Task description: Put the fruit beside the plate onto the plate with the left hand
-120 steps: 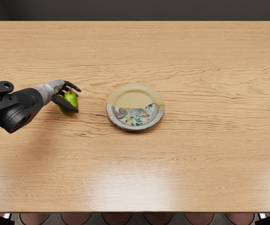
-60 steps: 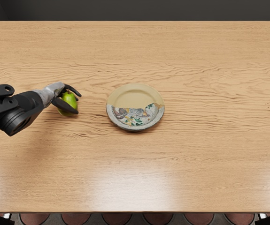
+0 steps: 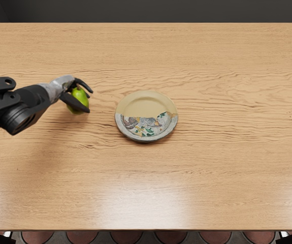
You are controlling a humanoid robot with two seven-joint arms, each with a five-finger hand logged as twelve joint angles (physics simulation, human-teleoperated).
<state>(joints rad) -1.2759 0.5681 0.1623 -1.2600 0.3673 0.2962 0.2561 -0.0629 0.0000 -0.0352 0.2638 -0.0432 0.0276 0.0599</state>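
Fruit (image 3: pixel 78 96) is gripped in my left robot hand (image 3: pixel 65 91), fingers wrapped round it, left of the plate (image 3: pixel 143 104) and apart from it. Plan: carry it level across the desk (image 3: pixel 212 168) to plate centre and lower it before opening, since it probably rolls.

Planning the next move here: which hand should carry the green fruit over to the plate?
Left. The left hand grips the green fruit, just left of the plate; no right arm shows.
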